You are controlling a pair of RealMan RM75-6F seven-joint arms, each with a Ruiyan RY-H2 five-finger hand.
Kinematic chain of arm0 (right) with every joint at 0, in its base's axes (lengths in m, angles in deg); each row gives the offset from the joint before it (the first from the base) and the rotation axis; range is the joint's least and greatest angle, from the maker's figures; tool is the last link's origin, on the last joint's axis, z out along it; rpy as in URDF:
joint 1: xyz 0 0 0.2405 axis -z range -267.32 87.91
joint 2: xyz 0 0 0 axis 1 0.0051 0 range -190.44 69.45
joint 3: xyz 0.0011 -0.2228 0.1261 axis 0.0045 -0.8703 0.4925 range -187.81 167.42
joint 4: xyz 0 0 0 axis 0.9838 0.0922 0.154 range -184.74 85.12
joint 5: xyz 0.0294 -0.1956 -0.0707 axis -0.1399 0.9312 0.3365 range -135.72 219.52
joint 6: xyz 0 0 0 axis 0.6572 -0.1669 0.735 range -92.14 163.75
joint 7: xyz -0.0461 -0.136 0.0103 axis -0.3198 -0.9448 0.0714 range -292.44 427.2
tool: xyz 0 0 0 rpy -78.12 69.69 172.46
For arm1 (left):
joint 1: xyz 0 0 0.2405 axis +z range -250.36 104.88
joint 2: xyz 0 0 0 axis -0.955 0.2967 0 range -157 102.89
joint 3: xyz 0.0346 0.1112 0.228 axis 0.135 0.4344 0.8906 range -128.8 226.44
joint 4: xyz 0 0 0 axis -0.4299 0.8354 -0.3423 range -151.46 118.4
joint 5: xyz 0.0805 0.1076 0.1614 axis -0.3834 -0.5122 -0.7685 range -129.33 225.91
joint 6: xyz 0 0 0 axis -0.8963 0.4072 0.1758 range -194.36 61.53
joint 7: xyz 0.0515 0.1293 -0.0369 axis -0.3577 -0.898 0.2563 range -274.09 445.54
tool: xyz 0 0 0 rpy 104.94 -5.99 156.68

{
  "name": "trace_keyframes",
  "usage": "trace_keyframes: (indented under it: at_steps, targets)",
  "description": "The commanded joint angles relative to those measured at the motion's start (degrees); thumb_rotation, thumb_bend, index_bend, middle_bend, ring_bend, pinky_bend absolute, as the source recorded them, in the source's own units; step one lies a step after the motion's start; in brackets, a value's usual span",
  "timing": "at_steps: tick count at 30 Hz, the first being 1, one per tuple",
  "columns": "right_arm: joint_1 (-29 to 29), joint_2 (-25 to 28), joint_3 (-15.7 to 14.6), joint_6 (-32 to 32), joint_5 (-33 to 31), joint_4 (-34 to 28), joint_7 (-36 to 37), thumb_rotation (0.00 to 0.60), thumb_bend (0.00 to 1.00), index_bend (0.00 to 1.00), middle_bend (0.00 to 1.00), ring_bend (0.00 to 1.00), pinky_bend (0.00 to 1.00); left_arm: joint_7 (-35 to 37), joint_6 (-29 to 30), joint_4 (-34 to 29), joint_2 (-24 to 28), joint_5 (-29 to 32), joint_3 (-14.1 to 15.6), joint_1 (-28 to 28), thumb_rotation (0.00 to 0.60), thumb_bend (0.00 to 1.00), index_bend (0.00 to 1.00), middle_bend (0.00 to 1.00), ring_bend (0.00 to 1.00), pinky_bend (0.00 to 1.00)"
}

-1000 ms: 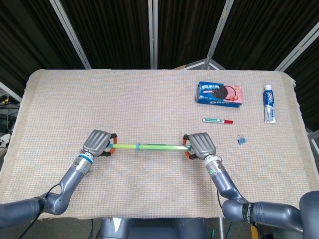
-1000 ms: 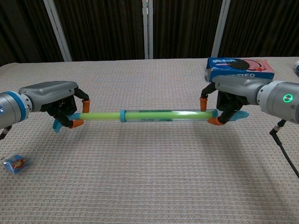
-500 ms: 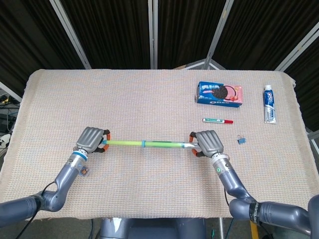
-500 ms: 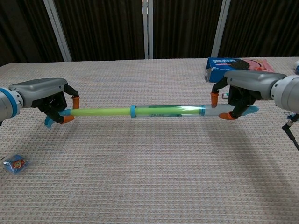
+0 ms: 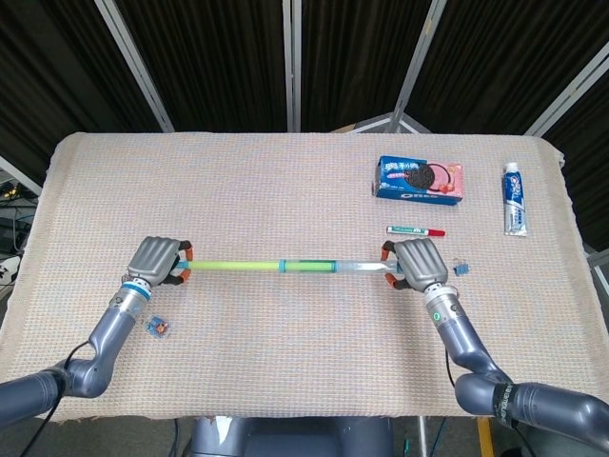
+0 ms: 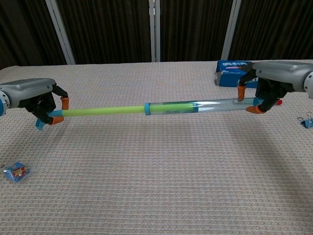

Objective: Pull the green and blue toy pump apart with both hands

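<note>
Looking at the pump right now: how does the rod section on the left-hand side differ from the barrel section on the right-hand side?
The green rod is thin, opaque and bright lime; the barrel is thicker and see-through, green inside only near the blue collar. The left hand grips the rod's end; the right hand grips the barrel's end. In the chest view the rod end sits lower than the barrel end. Both lie on one straight line, held above the table.

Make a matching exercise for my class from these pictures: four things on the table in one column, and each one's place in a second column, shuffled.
Things
1. Blue cookie box
2. White toothpaste tube
3. Green and blue toy pump
4. Small blue wrapped sweet

Places
A. Beside the left forearm
B. Far right edge
C. Held between both robot hands
D. Just beyond the red and green marker pen

Pairs: 1-D, 2-B, 3-C, 4-A
</note>
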Motion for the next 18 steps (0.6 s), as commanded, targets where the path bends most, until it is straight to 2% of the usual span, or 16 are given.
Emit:
trace_keyframes:
  at_steps: [1,18]
  targets:
    - [0.3,0.5,-0.1,-0.3,0.6,0.5,0.4,0.600,0.53,0.72,1.00,1.00,1.00,0.5,-0.3,0.6,0.1,-0.1,0.0,0.1,0.600,0.44,0.77,0.92,0.84,1.00]
    - [1.8,2.8,-0.4,-1.7,3.0,3.2,3.6,0.600,0.53,0.72,1.00,1.00,1.00,1.3,-1.7,4.1,-0.5,1.1,-0.1,0.3,0.600,0.44,0.77,0.92,0.84,1.00]
